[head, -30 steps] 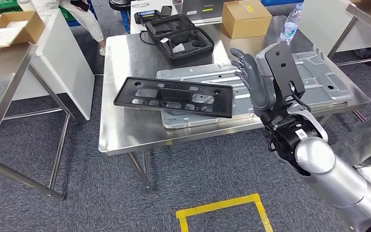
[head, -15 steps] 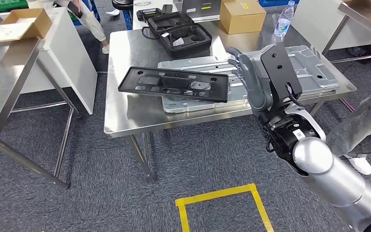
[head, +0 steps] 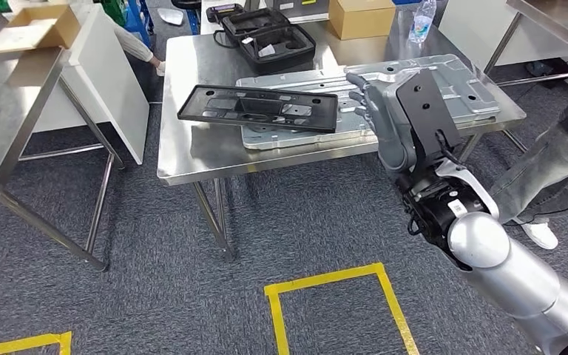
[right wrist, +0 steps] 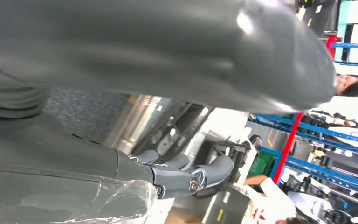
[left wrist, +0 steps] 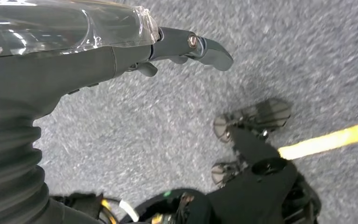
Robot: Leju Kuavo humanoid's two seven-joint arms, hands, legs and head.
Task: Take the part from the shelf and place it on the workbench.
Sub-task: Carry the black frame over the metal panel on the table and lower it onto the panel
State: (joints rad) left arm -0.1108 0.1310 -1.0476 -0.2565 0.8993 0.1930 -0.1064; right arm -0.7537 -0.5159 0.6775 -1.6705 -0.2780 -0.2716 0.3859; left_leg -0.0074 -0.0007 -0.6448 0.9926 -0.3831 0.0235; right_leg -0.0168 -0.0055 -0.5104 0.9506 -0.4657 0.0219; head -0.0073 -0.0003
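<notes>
Black part atop metal panel on workbench, case behind.

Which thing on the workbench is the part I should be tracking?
Find the steel workbench ahead. On it, a large silver metal panel lies flat, and the part rests across its left end: a long black plastic frame with cutouts, the only flat black piece.

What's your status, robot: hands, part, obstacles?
Right hand open, raised beside workbench. Left hand holds nothing. Black part resting on workbench, overlapping grey panel. Person's leg close at right.
</notes>
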